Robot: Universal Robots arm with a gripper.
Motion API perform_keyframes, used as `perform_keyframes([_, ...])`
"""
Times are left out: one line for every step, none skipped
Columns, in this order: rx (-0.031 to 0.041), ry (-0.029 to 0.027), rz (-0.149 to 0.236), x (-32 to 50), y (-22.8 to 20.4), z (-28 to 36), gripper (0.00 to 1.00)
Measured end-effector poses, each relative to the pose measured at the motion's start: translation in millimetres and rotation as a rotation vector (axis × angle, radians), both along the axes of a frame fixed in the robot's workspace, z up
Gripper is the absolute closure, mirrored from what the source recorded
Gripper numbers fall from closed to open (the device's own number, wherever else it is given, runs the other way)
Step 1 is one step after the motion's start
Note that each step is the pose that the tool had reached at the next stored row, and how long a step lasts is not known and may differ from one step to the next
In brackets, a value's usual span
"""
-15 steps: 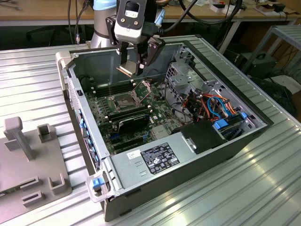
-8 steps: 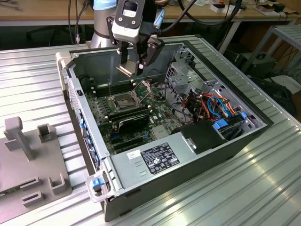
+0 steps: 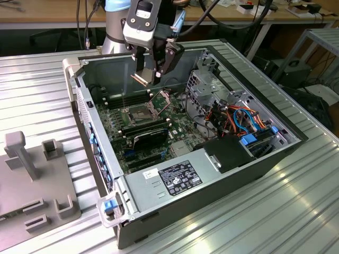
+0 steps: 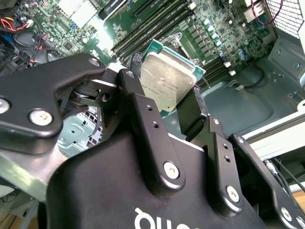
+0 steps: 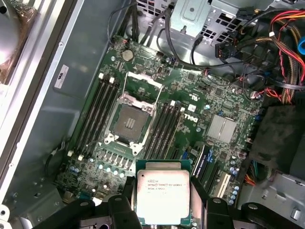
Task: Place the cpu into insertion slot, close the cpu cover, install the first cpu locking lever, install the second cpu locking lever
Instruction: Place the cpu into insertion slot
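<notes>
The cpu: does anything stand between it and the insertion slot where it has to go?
Nothing visible does. The gripper holds the cpu above the board. The insertion slot lies open and bare, with the cpu cover raised on its hinge beside it.

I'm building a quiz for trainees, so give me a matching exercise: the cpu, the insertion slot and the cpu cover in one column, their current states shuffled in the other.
1. cpu
2. insertion slot
3. cpu cover

A. swung open, tilted up
B. empty, dark centre bare
C. held in the gripper

Pairs: 1-C, 2-B, 3-A
</notes>
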State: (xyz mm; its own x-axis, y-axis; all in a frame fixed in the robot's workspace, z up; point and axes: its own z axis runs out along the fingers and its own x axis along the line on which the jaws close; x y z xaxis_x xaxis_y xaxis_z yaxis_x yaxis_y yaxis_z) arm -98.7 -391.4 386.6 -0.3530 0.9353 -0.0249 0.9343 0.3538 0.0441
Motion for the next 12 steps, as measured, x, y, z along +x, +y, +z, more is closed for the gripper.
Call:
perform_keyframes([-0.0002, 0.0000, -0.004, 0.0, 0.0, 0.0, 0.45])
perform_keyframes([-0.0002, 0.0000, -0.008, 0.0, 0.1, 0.0, 0.45])
perform_keyframes([-0.0003, 0.0000, -0.012, 0.0, 0.1, -0.1, 0.45])
perform_keyframes([-0.0004, 0.0000, -0.020, 0.0, 0.2, -0.1, 0.45])
perform_keyframes([-0.0005, 0.0000, -0.025, 0.0, 0.2, -0.1, 0.45])
perform_keyframes([-0.0005, 0.0000, -0.034, 0.0, 0.3, -0.2, 0.45])
perform_keyframes([-0.0006, 0.0000, -0.040, 0.0, 0.3, -0.2, 0.45])
perform_keyframes([-0.0006, 0.0000, -0.045, 0.0, 0.4, -0.3, 0.45])
perform_keyframes([-0.0006, 0.0000, -0.055, 0.0, 0.5, -0.4, 0.45])
perform_keyframes([-0.0007, 0.0000, -0.061, 0.0, 0.5, -0.4, 0.45])
perform_keyframes([-0.0008, 0.0000, -0.065, 0.0, 0.5, -0.4, 0.45])
perform_keyframes([-0.0007, 0.0000, -0.074, 0.0, 0.6, -0.5, 0.45])
